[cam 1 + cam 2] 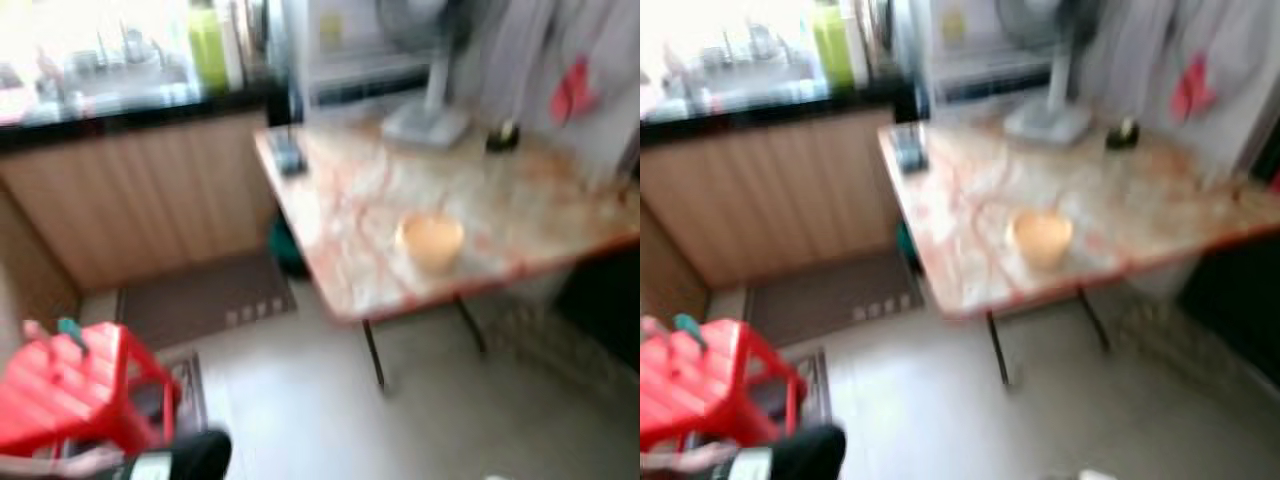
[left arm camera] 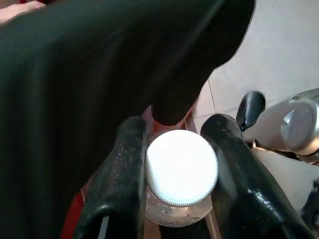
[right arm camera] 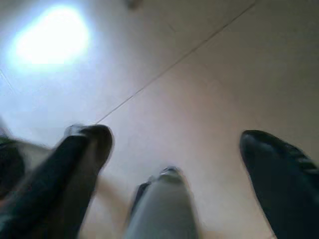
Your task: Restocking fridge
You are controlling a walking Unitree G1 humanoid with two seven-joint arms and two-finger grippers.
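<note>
The left gripper [image 2: 179,199] has its two black fingers [image 2: 122,184] closed against either side of a white-capped bottle [image 2: 182,167], gripping it just below the cap. The right gripper [image 3: 184,149] hangs over the floor with its fingers [image 3: 279,169] spread wide apart and nothing between them

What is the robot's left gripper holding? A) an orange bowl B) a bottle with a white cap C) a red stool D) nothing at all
B. In the left wrist view the left gripper has its two black fingers pressed on either side of a clear bottle topped by a white cap. The orange bowl sits apart on the table.
</note>
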